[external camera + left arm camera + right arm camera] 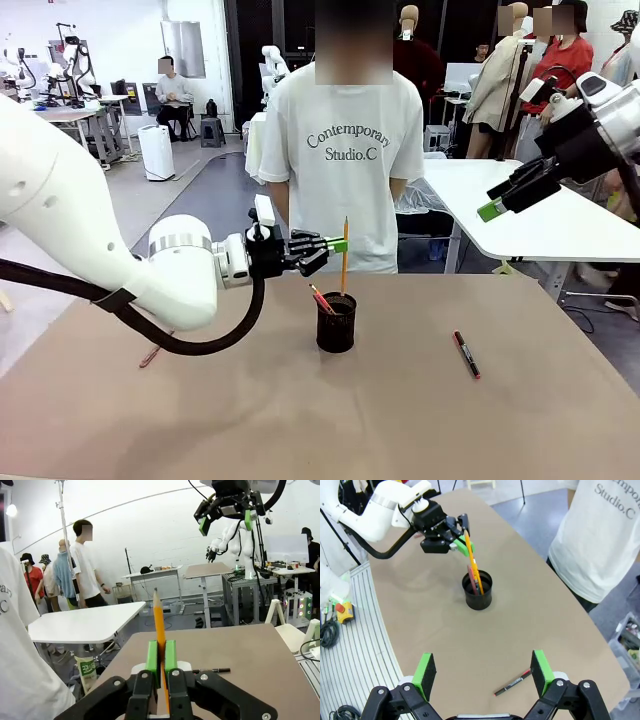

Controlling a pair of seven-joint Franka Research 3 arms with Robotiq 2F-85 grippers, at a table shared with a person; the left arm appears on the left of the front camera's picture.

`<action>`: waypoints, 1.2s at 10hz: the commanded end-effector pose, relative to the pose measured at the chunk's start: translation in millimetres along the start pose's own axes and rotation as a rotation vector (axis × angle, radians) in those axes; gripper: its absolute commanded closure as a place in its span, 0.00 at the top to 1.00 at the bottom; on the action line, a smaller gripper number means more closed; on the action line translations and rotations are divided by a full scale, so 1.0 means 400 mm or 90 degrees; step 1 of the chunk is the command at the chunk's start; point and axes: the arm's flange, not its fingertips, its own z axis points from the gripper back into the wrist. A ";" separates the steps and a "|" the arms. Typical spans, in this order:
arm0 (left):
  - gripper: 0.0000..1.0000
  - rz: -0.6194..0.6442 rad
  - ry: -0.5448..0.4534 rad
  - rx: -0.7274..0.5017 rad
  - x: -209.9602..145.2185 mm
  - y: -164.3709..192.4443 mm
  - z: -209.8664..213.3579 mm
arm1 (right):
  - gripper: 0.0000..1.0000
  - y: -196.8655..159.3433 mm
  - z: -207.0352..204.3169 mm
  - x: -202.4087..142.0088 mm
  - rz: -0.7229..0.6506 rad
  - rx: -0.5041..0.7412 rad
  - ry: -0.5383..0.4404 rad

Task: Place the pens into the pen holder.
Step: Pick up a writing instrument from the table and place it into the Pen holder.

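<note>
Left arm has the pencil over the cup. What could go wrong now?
1. The pencil has its lower end at the rim of the holder, beside the leaning red pen; pushing down could jam on either.
2. Nothing steadies the holder; a sideways nudge from the left gripper might tip it.

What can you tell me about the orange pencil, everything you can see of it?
The pencil is slim, yellow-orange and looks wooden, with a sharpened point facing up. It stands nearly upright, pinched in its upper part between the green pads of the left claw, which is shut on it. Its lower end sits at the mouth of the black mesh pen holder, close to a reddish pen leaning inside. Whether it touches the holder or that pen cannot be told.
</note>
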 end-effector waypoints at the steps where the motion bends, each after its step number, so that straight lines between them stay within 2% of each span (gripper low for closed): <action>1: 0.00 -0.014 0.004 -0.015 -0.047 0.012 -0.004 | 1.00 -0.003 0.001 0.002 0.004 0.007 -0.012; 3: 0.00 -0.003 0.005 -0.015 -0.079 0.008 -0.002 | 1.00 -0.003 0.001 0.002 0.004 0.007 -0.012; 4: 0.06 0.001 0.002 -0.014 -0.086 0.006 -0.002 | 1.00 -0.003 0.001 0.002 0.004 0.007 -0.012; 9: 1.00 -0.008 -0.002 -0.012 -0.078 0.009 0.003 | 1.00 -0.003 0.001 0.002 0.004 0.007 -0.012; 12: 1.00 -0.016 -0.002 -0.013 -0.059 0.006 0.008 | 1.00 -0.003 0.001 0.002 0.004 0.007 -0.012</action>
